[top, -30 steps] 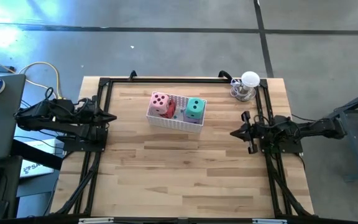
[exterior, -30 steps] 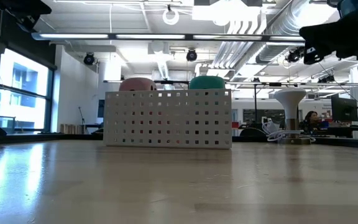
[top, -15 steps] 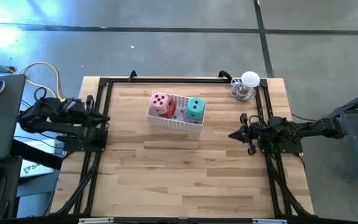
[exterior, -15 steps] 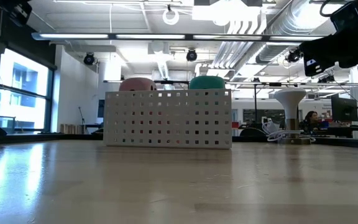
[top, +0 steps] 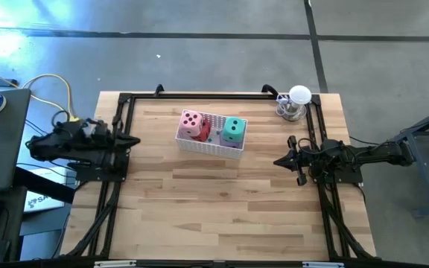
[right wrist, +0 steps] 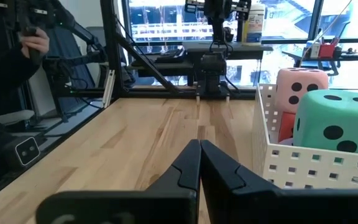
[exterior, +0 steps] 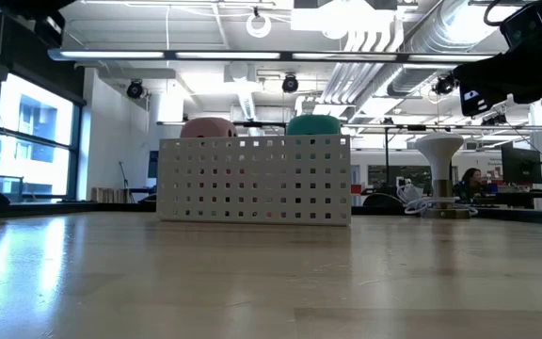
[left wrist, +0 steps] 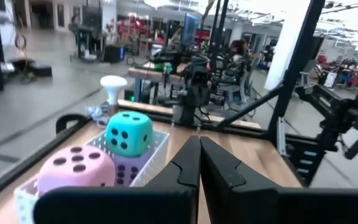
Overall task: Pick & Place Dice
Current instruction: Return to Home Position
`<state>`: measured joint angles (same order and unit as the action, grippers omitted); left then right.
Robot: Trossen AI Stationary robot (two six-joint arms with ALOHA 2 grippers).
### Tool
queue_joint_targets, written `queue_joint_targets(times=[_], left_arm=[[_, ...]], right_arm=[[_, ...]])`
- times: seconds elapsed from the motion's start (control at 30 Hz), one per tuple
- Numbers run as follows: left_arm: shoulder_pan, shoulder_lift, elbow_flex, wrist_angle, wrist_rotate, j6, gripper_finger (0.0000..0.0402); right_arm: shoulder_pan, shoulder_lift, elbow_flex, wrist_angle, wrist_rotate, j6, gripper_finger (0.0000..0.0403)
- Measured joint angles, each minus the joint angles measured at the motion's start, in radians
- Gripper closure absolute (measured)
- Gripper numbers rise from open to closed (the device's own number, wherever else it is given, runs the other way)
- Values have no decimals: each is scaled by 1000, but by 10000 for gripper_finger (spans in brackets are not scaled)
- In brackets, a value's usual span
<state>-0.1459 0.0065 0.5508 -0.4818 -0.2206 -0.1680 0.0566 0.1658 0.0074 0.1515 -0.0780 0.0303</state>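
Four soft dice sit in a white perforated basket (top: 213, 147) toward the far middle of the wooden table (top: 214, 201). The pink die (top: 192, 123) and green die (top: 234, 128) sit uppermost, the red die (top: 205, 134) shows between them, and the purple die (left wrist: 129, 171) lies lower. At the table's left edge is the left gripper (top: 130, 140), and at its right edge the right gripper (top: 278, 160). Each has its fingers pressed together, holding nothing.

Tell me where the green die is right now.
In the high view the green die sits inside the white basket, at its right end, with the pink die next to it at the left end.
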Motion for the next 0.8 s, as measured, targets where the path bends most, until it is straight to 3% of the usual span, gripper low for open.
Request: queue_joint_targets(times=[0.13, 0.27, 0.43, 0.6, 0.8], left_arm=[[0, -1, -82, 151, 39, 103, 401], [-1, -2, -136, 167, 74, 217, 401], [-1, -3, -171, 180, 71, 195, 401], [-1, -3, -273, 262, 203, 156, 401], [-1, -2, -448, 578, 141, 181, 401]], right_arm=[[0, 0, 0, -8, 0, 0, 401], [0, 0, 0, -9, 0, 0, 401], [0, 0, 0, -10, 0, 0, 401], [0, 0, -1, -16, 0, 0, 401], [0, 0, -1, -16, 0, 0, 401]])
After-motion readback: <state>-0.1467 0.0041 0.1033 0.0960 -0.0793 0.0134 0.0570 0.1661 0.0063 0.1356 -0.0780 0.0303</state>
